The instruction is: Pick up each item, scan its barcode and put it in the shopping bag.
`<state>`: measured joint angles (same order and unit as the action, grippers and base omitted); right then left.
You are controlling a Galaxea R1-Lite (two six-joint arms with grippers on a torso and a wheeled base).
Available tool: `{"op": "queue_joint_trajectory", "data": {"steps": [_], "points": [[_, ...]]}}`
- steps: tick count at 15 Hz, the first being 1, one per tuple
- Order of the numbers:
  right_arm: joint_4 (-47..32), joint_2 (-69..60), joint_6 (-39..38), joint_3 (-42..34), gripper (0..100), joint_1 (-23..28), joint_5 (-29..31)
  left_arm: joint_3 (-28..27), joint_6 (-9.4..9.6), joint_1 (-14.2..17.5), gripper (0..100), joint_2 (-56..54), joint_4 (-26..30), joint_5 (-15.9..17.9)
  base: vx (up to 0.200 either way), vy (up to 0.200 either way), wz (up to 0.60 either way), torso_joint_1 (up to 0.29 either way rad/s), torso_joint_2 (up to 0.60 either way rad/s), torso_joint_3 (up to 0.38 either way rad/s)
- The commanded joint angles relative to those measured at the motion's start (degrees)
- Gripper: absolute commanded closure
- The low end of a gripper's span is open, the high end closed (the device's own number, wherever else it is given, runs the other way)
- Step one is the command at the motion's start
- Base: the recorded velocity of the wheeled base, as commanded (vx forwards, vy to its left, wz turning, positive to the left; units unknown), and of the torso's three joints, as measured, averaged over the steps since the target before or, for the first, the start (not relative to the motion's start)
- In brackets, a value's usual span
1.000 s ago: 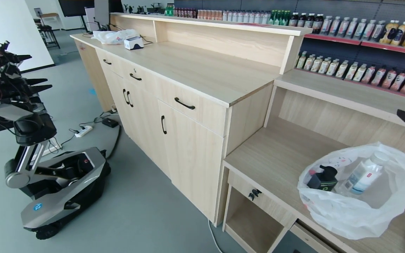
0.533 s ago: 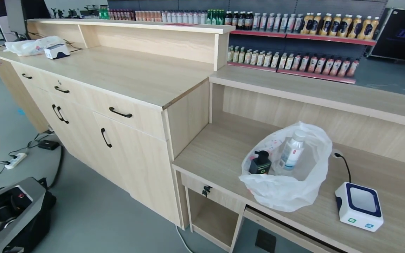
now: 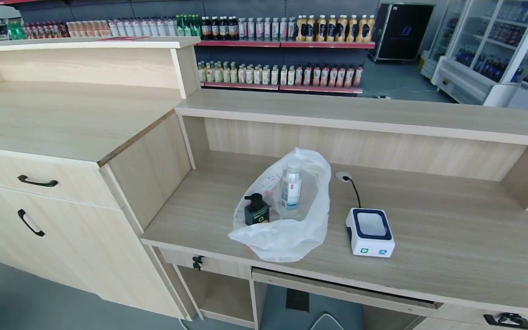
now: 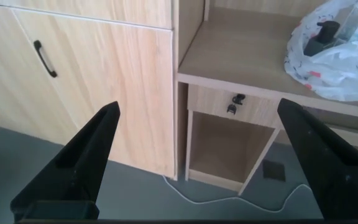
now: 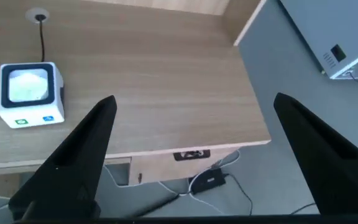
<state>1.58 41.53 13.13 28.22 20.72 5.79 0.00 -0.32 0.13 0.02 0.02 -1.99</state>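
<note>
Left pincer, right pincer: wide open, empty.

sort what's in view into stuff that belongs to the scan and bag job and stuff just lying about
Job: shopping bag; black pump bottle and clear white-capped bottle inside it; barcode scanner beside it.
Just there: shelved drink bottles; glass-door fridges; cabinet.

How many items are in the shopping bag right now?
2: a black pump bottle on the left, a clear bottle upright beside it. The shopping bag may hide more.
</note>
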Motion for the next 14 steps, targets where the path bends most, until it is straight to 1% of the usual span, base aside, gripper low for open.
{"op": "queue_joint_trajectory", "data": {"steps": [1,3,5,6,7,8,9,10,13,14], "points": [[0.2,-5.1,-0.6,-5.2,0,0.1,-0.1,0.0,-0.03,0.0,0,0.0,0.0,0.0,0.000,0.000,0.00,0.000,0.00,0.000],[2.8,-11.7,-2.0,-15.7,0,0.1,-0.2,0.0,-0.03,0.0,0,0.0,0.0,0.0,0.000,0.000,0.00,0.000,0.00,0.000],[10.1,-17.9,-3.8,-25.7,0,-3.8,-0.2,0.0,-0.03,0.0,0,0.0,0.0,0.0,0.000,0.000,0.00,0.000,0.00,0.000],[13.1,-20.2,-4.4,-28.2,0,-5.4,-0.2,0.0,-0.03,0.0,0,0.0,0.0,0.0,0.000,0.000,0.00,0.000,0.00,0.000],[11.2,-22.4,-4.9,-28.2,0,-5.8,-0.3,0.0,-0.03,0.0,0,0.0,0.0,0.0,0.000,0.000,0.00,0.000,0.00,0.000],[3.0,-29.1,-7.1,-28.2,0,-6.1,-0.2,0.0,-0.03,0.0,0,0.0,0.0,0.0,0.000,0.000,0.00,0.000,0.00,0.000],[1.4,-32.7,-8.9,-28.2,0,-8.6,-0.6,0.0,-0.03,0.0,0,0.0,0.0,0.0,0.000,0.000,0.00,0.000,0.00,0.000],[1.5,-34.4,-10.4,-28.2,0,-10.9,-0.7,0.0,-0.03,0.0,0,0.0,0.0,0.0,0.000,0.000,0.00,0.000,0.00,0.000],[1.6,-35.8,-11.5,-28.2,0,-11.3,-0.8,0.0,-0.03,0.0,0,0.0,0.0,0.0,0.000,0.000,0.00,0.000,0.00,0.000],[0.5,-35.9,-15.7,-28.2,0,-11.4,-0.8,0.0,-0.03,0.0,0,0.0,0.0,-0.1,0.000,0.000,0.00,0.000,0.00,0.000]]}}
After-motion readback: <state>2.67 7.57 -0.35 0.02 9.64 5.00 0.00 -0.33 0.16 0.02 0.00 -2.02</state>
